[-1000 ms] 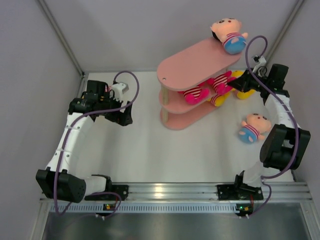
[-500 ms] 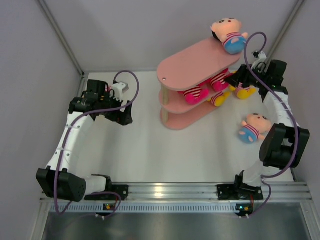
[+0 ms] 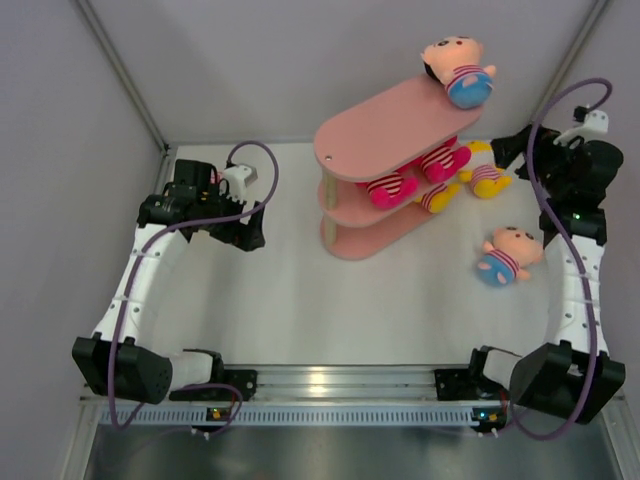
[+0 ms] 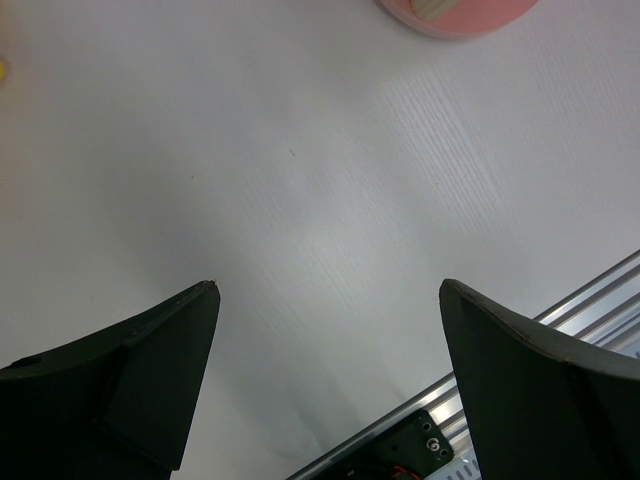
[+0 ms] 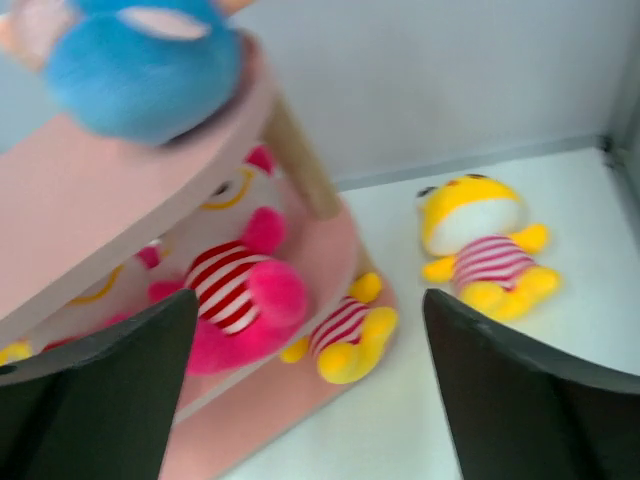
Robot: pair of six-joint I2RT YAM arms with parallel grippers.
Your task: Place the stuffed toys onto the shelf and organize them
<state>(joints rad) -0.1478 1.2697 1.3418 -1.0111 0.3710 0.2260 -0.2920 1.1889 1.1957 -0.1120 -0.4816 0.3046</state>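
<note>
The pink shelf (image 3: 385, 125) stands at the back of the table. A peach-headed toy with a blue bottom (image 3: 458, 70) lies on its top board. Two hot pink toys (image 3: 392, 188) in striped shirts lie on the middle board, and a yellow toy (image 3: 436, 198) on the bottom one. Another yellow toy (image 3: 486, 176) lies on the table just right of the shelf, and a second peach-headed toy (image 3: 508, 256) nearer the front. My right gripper (image 3: 508, 150) hangs open and empty right of the yellow toy (image 5: 480, 245). My left gripper (image 3: 248, 232) is open over bare table at the left.
Grey walls enclose the table on the left, back and right, with the right wall close behind my right arm. A metal rail (image 3: 340, 382) runs along the front edge. The foot of the shelf (image 4: 460, 15) shows at the top of the left wrist view.
My right gripper opened, let go of the hot pink toy at the right end of the middle board and drew back to the right. The toy stays on the shelf. The left arm has not moved.
</note>
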